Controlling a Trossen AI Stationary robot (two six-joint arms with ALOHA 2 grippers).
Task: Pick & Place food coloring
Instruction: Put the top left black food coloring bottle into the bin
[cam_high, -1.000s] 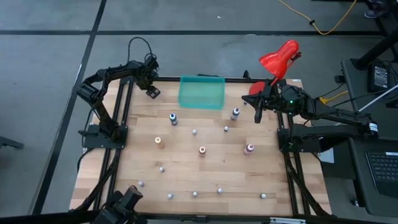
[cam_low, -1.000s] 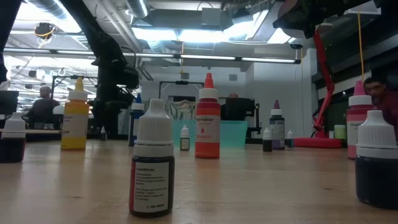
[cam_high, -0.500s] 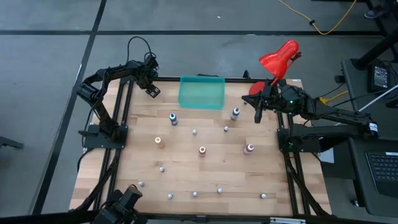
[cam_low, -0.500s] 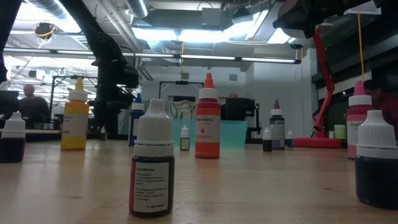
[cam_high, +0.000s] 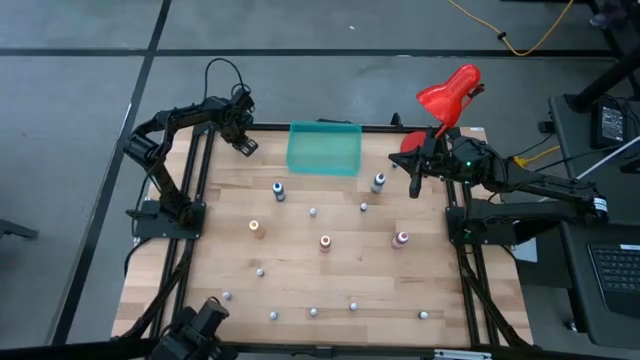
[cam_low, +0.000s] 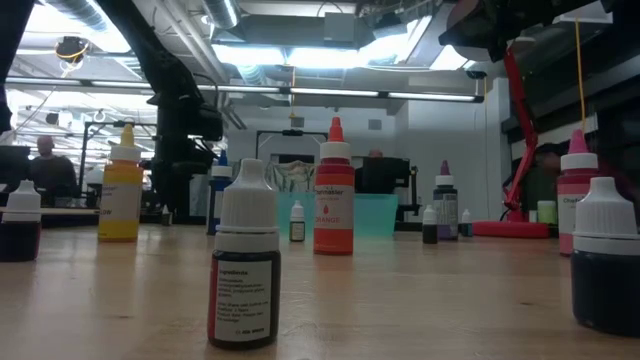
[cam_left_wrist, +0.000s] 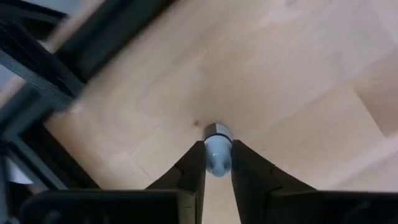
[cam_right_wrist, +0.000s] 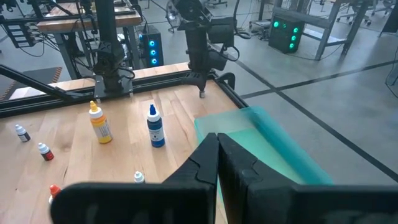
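Note:
Food coloring bottles stand scattered on the wooden table (cam_high: 300, 280): taller ones with blue (cam_high: 279, 190), purple (cam_high: 378, 181), orange (cam_high: 256, 229), red (cam_high: 325, 241) and pink (cam_high: 402, 238) bodies, and several tiny greyish-white ones. My left gripper (cam_high: 245, 146) is at the far left corner, shut on one tiny pale bottle (cam_left_wrist: 217, 152). My right gripper (cam_high: 415, 187) hovers shut, with nothing in it, at the far right, near the purple bottle. My left gripper pinches the tiny bottle's pale cap (cam_left_wrist: 217, 163) between its two fingers (cam_left_wrist: 194, 167), one on each side. The fingers come from above, pointing down. The bottle stands upright below them; whether its base is on the wood I cannot tell.
A teal container (cam_high: 324, 148) stands at the far edge, between the two arms. A red desk lamp (cam_high: 448, 95) rises at the far right corner. A black frame (cam_high: 205, 150) borders the table beside my left gripper. Bare wood lies between the bottles.

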